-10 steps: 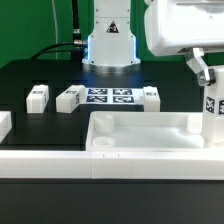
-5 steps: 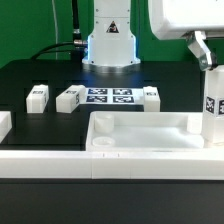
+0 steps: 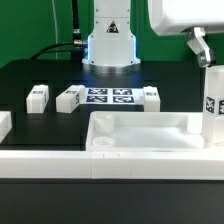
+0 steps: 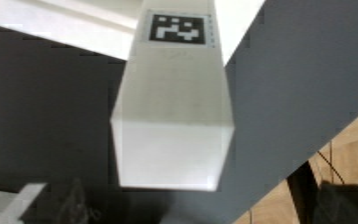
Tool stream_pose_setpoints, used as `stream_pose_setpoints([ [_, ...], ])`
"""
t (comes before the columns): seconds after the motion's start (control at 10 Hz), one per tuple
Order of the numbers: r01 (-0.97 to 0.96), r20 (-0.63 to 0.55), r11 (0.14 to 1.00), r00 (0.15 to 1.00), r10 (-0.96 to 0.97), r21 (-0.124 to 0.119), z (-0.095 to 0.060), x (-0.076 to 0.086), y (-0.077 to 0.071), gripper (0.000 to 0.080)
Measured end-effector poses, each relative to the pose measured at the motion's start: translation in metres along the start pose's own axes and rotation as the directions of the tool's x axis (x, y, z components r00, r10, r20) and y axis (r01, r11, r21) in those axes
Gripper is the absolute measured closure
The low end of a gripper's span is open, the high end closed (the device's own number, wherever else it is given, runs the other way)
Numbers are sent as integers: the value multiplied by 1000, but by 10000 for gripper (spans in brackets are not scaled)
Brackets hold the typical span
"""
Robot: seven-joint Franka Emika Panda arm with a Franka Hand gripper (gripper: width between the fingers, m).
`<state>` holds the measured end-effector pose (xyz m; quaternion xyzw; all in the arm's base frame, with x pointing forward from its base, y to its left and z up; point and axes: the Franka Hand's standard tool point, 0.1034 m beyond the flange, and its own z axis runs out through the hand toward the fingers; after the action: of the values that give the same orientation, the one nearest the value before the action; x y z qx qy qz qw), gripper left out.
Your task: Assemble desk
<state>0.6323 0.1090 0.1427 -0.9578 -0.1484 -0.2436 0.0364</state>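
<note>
**Desk parts, counted.** I see one desk top [image 3: 140, 133], a wide white tray with raised corner sockets, lying toward the front of the black table [image 3: 35, 75].

There are four legs.
- The upright leg [image 3: 213, 105] stands at the desk top's end on the exterior view's right. It is partly cut off by the picture's edge, so I cannot tell whether it sits in a socket.
- Three lie flat farther back:
  - the first lying leg [image 3: 38, 97];
  - the second lying leg [image 3: 68, 98], near the first;
  - the third lying leg [image 3: 150, 96].
- The marker board [image 3: 110, 97] lies between the second and third lying legs.

**Gripper.** The gripper [image 3: 203, 52] hangs just above the upright leg's top. Only one finger [image 3: 200, 46] shows, but the jaws are open, and I see nothing pinched. In the wrist view I look down the upright leg [image 4: 172, 120], whose tag [image 4: 179, 28] faces the camera.

**Surroundings.** One long low rail [image 3: 50, 165] runs across the front, just before the desk top. The robot base [image 3: 108, 45] rises behind the marker board. One white piece [image 3: 3, 124] at the exterior view's left edge is cut off, so I cannot identify it.
</note>
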Motion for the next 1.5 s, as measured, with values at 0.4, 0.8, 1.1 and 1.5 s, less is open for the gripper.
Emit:
stream_pose_setpoints([
  [0.4, -22, 244, 998, 970, 8, 56, 7, -3, -1, 150],
  [0.8, -53, 465, 993, 885, -2, 106, 16, -10, 0, 150],
  [1.1, -54, 461, 993, 887, 0, 104, 18, -12, 4, 150],
  [1.5, -42, 460, 993, 888, -14, 111, 19, -13, 5, 272],
])
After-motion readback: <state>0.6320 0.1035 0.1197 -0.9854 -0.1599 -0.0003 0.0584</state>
